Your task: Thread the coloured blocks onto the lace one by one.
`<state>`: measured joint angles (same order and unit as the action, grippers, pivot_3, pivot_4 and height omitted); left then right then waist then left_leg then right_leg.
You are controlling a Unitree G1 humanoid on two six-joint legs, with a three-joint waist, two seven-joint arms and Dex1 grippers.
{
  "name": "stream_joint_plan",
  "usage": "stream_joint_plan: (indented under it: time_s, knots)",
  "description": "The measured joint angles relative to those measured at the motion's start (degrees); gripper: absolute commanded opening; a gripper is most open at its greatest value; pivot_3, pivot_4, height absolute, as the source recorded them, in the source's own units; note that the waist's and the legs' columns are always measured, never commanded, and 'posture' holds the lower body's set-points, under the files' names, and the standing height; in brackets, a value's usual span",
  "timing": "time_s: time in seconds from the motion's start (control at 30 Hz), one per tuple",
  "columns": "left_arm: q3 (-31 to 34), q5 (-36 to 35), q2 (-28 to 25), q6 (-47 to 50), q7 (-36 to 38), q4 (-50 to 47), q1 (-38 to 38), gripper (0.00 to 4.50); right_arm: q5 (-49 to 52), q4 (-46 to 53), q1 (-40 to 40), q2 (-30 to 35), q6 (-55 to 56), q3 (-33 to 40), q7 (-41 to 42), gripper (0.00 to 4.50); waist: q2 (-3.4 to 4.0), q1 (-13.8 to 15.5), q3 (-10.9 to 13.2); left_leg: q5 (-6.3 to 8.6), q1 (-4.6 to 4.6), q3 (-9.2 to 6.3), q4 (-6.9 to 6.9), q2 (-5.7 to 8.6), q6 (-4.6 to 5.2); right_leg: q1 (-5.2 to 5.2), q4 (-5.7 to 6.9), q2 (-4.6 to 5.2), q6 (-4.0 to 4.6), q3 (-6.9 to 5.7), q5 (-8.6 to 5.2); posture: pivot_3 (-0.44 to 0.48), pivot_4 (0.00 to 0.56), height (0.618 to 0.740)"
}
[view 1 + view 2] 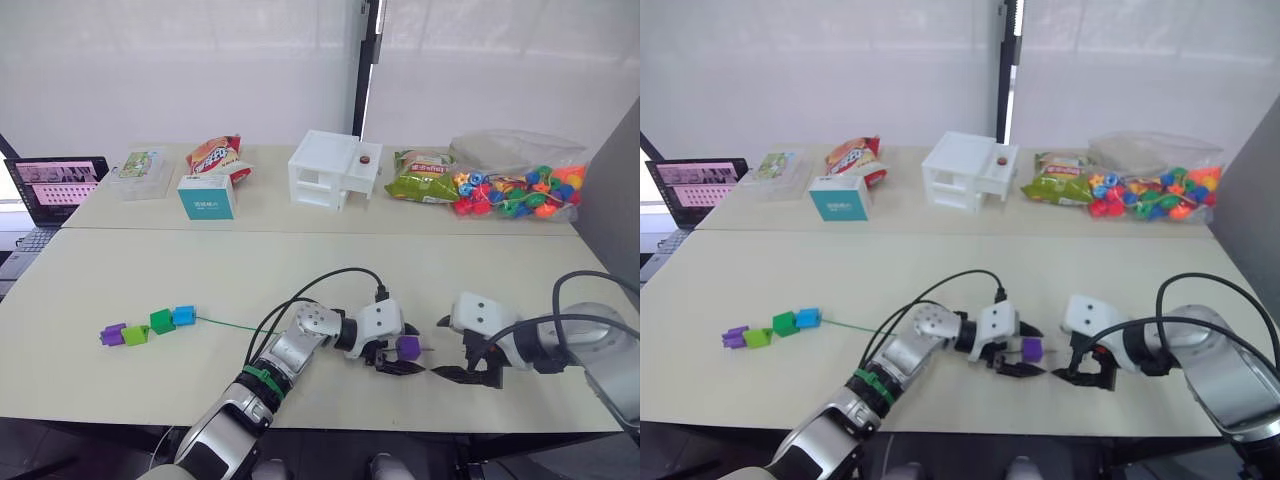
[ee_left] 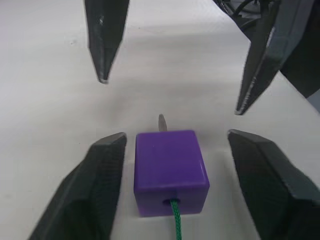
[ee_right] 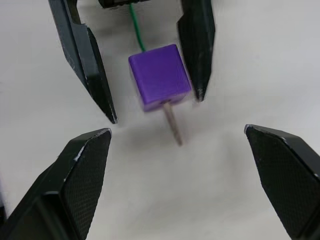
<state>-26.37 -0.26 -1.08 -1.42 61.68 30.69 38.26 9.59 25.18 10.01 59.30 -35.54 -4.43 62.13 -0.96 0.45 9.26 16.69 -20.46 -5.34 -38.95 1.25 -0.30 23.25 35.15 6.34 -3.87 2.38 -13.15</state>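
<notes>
Pulling the purple block [image 3: 160, 76] down the lace [image 1: 240, 325] is what I judge the step to be, and both grippers stand released around it. My left gripper [image 2: 172, 180] has its fingers spread, one either side of the cube, neither touching it; the cord enters the hole on the face nearest that wrist. My right gripper [image 3: 180, 175] faces it, fingers wide apart, and the stiff greyish tip [image 3: 173, 127] pokes out of the cube's far face between them. I would clamp the cube with the left, then close the right on that tip squarely, not on the cube, and draw the two apart along the cord's line, low over the surface [image 1: 330, 265]. The other four blocks [image 1: 148, 326] sit strung together well off to my left.
</notes>
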Motion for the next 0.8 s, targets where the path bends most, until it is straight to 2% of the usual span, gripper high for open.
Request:
stream_joint_plan:
  time_s: [0.1, 0.33, 0.43, 0.8]
  knots:
    - [-0.5, 0.5, -0.8, -0.8, 0.8, 0.3, 0.0, 1.24, -1.8, -2.2, 0.1, -0.4, 3.2, -2.6, -0.4, 4.50, 0.00, 0.0, 0.0, 0.00, -0.02, 0.00, -0.01, 0.01, -0.01, 0.00, -0.01, 0.01, 0.00, 0.00, 0.00, 0.000, 0.150, 0.740]
    - [-0.5, 1.2, -1.3, -1.6, 1.1, 0.3, 0.4, 1.22, -3.1, -4.7, 2.8, -1.4, 6.5, -5.2, -0.1, 4.50, 0.00, 0.0, 0.0, 0.00, 0.00, 0.00, -0.01, 0.00, -0.01, 0.00, -0.01, 0.00, 0.00, 0.00, 0.00, 0.000, 0.150, 0.740]
    - [-0.6, 1.3, -1.3, -1.8, 1.2, 0.4, 0.4, 1.22, -3.1, -5.3, 3.4, -2.1, 6.3, -6.0, 0.3, 3.65, 0.00, 0.0, 0.0, 0.00, 0.00, -0.01, 0.00, 0.00, -0.01, 0.00, 0.00, 0.00, 0.00, 0.00, 0.00, 0.000, 0.150, 0.740]
    - [-0.4, 1.7, -1.3, -1.7, 1.5, 0.3, 0.5, 1.22, -1.5, -5.6, 2.6, -3.3, 2.7, -6.4, 0.4, 0.01, 0.00, 0.0, 0.0, 0.00, 0.05, -0.01, -0.01, 0.00, 0.00, -0.05, 0.00, 0.00, 0.00, 0.00, 0.00, 0.000, 0.150, 0.740]
